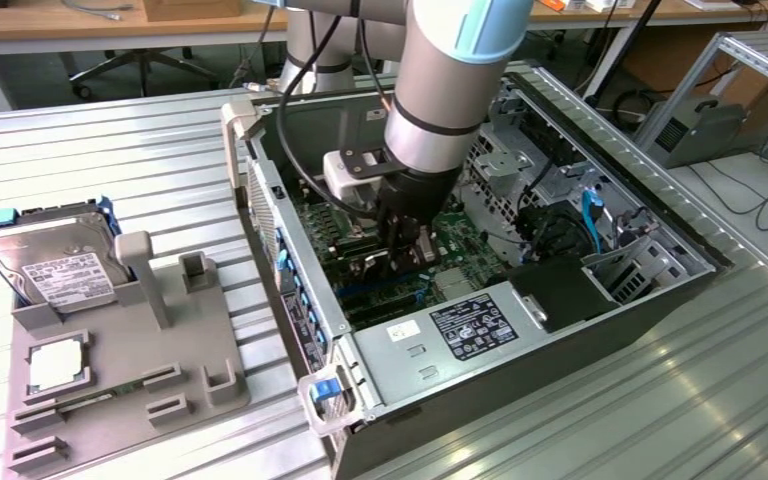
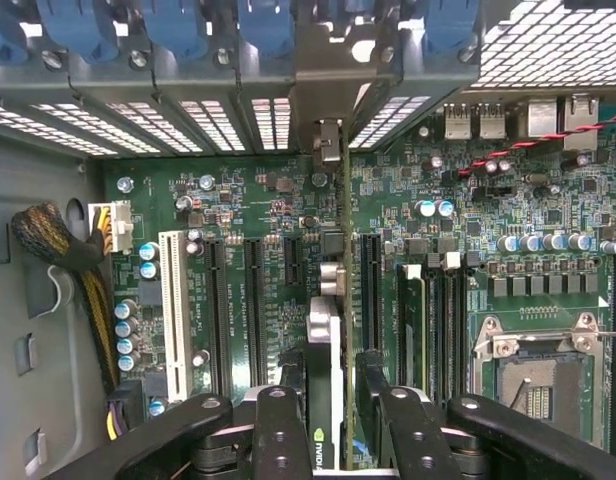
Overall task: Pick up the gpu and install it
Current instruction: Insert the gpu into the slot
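1. The gripper reaches down inside the open computer case, low over the green motherboard, and straddles the top edge of the gpu.
2. I cannot tell whether the gripper is clamped on the card or has let go of it.
3. The gpu stands upright and edge-on in the row of long slots. Its bracket end sits against the case's rear wall, under the blue clips.
4. To one side of the card is a white slot with black slots between. To the other side are more black slots and then the bare processor socket.
5. A braided cable bundle lies by the board's edge, beyond the white slot.
6. The arm comes down into the case from above. The power supply with its black label fills the case's near end.
7. The case lies on its side on a ribbed metal surface.
8. On the exterior view's left, beside the case, a gray holder carries a hard drive and a small square chip.
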You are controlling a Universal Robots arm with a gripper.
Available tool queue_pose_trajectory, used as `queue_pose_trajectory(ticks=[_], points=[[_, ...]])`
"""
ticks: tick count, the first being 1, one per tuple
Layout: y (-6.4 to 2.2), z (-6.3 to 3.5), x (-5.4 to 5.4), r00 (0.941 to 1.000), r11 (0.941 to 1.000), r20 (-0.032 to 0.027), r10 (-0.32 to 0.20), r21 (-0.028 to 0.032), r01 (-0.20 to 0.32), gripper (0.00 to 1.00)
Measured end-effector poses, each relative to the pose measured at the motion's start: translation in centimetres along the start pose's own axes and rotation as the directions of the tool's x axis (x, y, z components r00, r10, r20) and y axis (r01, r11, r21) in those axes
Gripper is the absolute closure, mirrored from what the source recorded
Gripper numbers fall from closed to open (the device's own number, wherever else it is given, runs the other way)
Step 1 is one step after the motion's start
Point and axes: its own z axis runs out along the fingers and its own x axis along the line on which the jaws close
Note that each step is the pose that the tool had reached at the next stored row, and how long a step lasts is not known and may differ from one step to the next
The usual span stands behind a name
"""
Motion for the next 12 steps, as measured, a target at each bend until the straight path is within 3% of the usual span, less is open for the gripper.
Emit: queue_pose_trajectory(ticks=[5,12], points=[[0.02,-0.53,-0.50,0.9999,1.0000,-0.0123,0.000,0.0002,0.000,0.65],[0.02,-0.59,-0.54,0.9999,1.0000,-0.0129,0.000,0.0002,0.000,0.65]])
